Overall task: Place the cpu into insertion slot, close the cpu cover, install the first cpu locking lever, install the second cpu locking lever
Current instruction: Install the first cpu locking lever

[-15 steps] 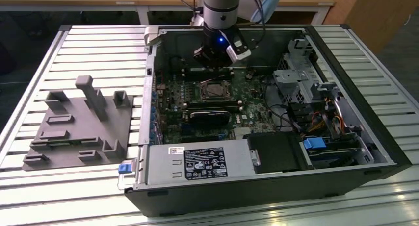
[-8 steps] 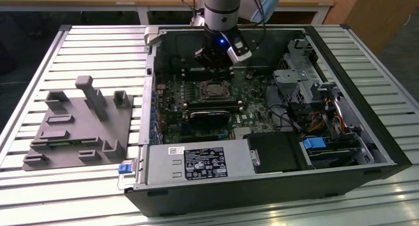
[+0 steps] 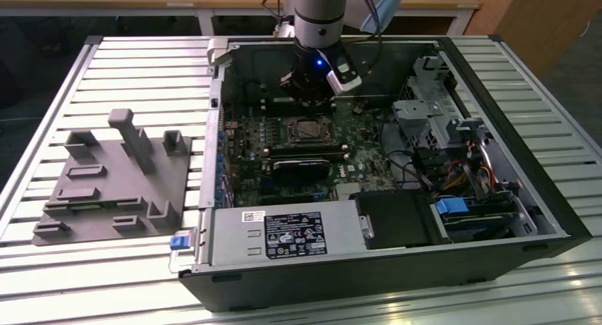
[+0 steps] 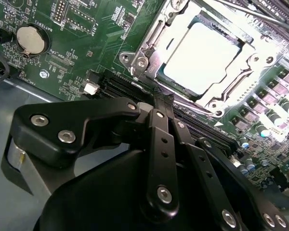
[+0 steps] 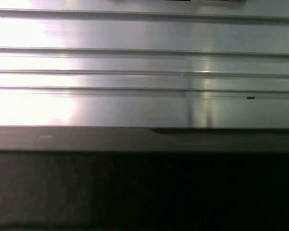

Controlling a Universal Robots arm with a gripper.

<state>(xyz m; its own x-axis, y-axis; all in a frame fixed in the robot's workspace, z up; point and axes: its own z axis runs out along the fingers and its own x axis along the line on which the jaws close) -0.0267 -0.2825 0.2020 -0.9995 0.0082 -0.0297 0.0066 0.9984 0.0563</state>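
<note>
Second wrist view: cpu (image 4: 202, 55) is seen seated under the lowered cover (image 4: 149, 53), gripper (image 4: 163, 100) is pinched together at its edge; downward pressure is probably best applied slowly, squarely.

I get hard glare washing the cpu (image 4: 202, 57) white in the second wrist view. The exterior view is evenly lit, the case (image 3: 395, 272) interior shadowed.
</note>
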